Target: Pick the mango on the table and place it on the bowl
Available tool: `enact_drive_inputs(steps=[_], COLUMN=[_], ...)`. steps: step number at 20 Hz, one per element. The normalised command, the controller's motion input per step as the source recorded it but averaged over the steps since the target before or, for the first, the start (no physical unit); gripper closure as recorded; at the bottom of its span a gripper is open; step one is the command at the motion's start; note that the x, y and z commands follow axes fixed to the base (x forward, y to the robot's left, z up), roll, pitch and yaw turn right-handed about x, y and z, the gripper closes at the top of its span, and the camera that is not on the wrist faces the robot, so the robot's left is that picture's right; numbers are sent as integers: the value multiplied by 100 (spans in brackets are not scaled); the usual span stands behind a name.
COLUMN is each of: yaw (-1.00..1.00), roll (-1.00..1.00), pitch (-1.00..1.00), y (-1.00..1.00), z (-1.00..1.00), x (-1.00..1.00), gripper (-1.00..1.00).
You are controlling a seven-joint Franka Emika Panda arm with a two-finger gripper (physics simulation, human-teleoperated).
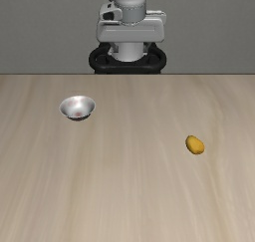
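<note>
Pale wood-grain worktop (127, 196): spans the full width of the exterior view and runs down to its lower edge. The grain runs roughly from front to back.

Plain grey back wall (40, 27): stands behind the worktop's far edge, uniform in tone.

White robot arm (129, 27): rises at top centre from a black round base (127, 60) seated at the worktop's far edge. Its upper links run out past the top edge of the view. State of the jaws: cannot tell whether apart or together.

Small shiny metal bowl (76, 108): stands upright on the worktop towards the exterior view's left, opening upward, grey interior visible.

Small yellow-orange oval mango (195, 144): lies on the worktop towards the exterior view's right, lower in the view than the bowl. It is well apart from the bowl and from the black round base. It rests directly on the wood-grain surface and has not been placed in the bowl.
</note>
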Motion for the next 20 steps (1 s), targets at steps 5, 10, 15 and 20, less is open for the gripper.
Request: enact_drive_inputs(steps=[5,10,15,20], yaw=[0,0,0,0], roll=[0,0,0,0], pitch=[0,0,0,0], y=[100,100,100,20], z=[0,0,0,0], x=[0,0,0,80], gripper=[-100,-100,-100,-100])
